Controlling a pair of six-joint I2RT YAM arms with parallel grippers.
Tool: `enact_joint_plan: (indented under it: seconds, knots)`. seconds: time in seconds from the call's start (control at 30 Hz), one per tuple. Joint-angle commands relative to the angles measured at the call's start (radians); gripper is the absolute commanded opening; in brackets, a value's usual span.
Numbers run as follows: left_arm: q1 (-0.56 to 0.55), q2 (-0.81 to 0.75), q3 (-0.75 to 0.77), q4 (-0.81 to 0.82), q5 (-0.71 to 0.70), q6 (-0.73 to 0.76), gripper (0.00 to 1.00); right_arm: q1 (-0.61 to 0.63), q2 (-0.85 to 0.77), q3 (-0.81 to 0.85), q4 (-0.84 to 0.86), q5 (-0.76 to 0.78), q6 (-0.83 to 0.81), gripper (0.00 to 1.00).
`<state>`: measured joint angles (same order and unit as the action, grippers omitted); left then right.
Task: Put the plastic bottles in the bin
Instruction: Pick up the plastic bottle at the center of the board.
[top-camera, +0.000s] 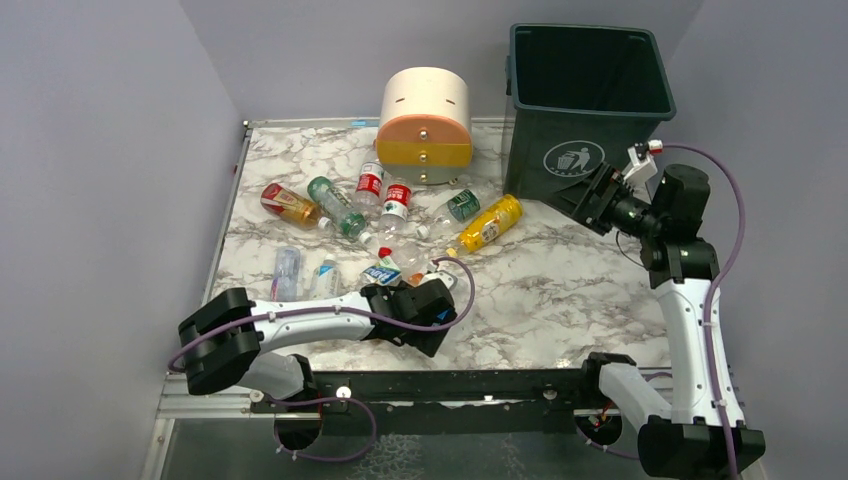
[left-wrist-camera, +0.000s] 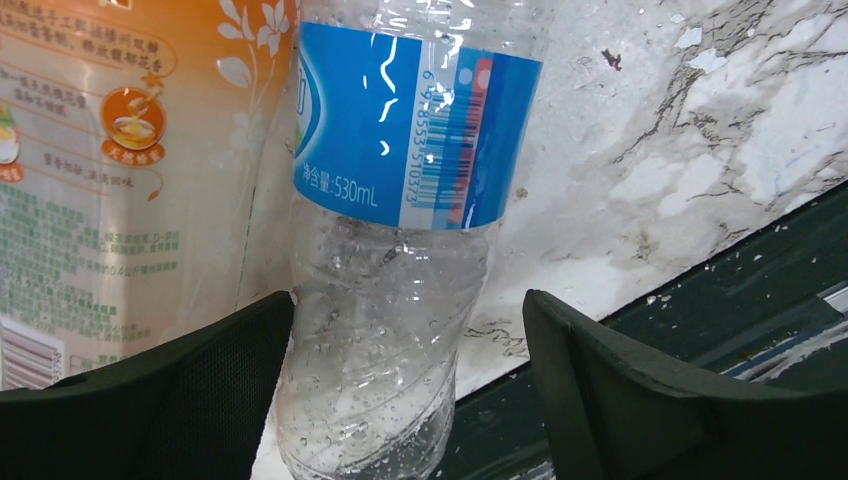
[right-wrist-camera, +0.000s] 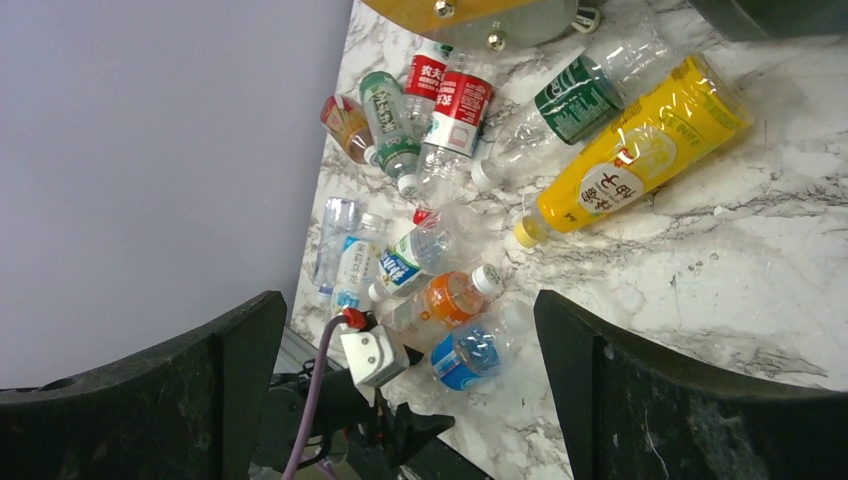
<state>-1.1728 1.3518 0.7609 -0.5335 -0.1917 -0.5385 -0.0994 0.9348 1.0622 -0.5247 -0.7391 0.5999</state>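
Several plastic bottles lie scattered on the marble table, among them a yellow one (top-camera: 490, 222) (right-wrist-camera: 640, 160), red-labelled ones (top-camera: 397, 200) and a green-labelled one (top-camera: 337, 205). My left gripper (top-camera: 432, 300) (left-wrist-camera: 408, 330) is low at the table's near edge, open astride a clear blue-labelled bottle (left-wrist-camera: 400, 200) (right-wrist-camera: 465, 355). Its left finger (left-wrist-camera: 200, 400) touches that bottle; the right finger stands apart. An orange-labelled bottle (left-wrist-camera: 110, 150) (right-wrist-camera: 440, 300) lies just beside. My right gripper (top-camera: 585, 200) (right-wrist-camera: 410, 310) hangs open and empty in the air before the dark green bin (top-camera: 540, 150).
A cream-and-orange round drawer unit (top-camera: 425, 125) stands at the back, left of the bin. Grey walls close in on the left and right sides. The dark frame rail (left-wrist-camera: 700, 300) runs along the table's near edge right beside my left gripper.
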Motion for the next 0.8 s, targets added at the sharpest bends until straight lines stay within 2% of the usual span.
enact_joint_plan:
  seconds: [0.0,0.13,0.37,0.57,0.77]
  knots:
    - [-0.001,0.024,-0.008,0.043,-0.016,-0.001,0.88,0.01,-0.016,-0.027,-0.028,-0.003,-0.03,0.98]
    - [0.0,0.02,-0.022,0.063,-0.017,-0.008,0.81,0.011,-0.015,-0.045,-0.034,0.002,-0.043,0.98]
    - [0.0,-0.003,-0.014,0.077,-0.001,-0.002,0.57,0.012,-0.013,-0.081,-0.044,0.012,-0.065,0.98]
    - [-0.001,-0.053,0.012,0.076,0.026,-0.009,0.51,0.012,0.016,-0.095,-0.072,0.004,-0.093,0.98]
    - [-0.001,-0.119,0.051,0.072,0.031,-0.02,0.51,0.013,0.057,-0.123,-0.085,-0.016,-0.12,0.98]
